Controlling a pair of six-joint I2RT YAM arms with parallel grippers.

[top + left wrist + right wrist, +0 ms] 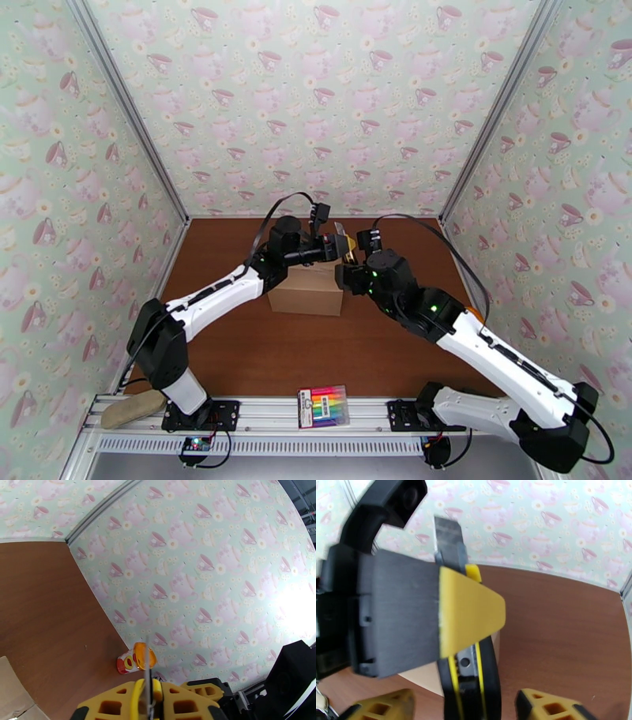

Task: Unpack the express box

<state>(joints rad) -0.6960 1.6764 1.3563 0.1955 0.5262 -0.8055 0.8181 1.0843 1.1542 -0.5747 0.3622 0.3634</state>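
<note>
The tan express box stands shut at the middle of the table; a corner of the box shows in the left wrist view. My left gripper hovers over the box's right end, shut on a black-and-yellow utility knife with its blade extended. The left wrist view shows that gripper pinching the knife edge-on. My right gripper sits just below it at the box's right side. In the right wrist view its gripper is open, the knife handle standing between the spread fingers without contact.
A flat pack of rainbow markers lies on the front rail. A beige pad rests at the front left. A small red-and-white item with an orange cap lies by the right wall. Patterned walls enclose three sides.
</note>
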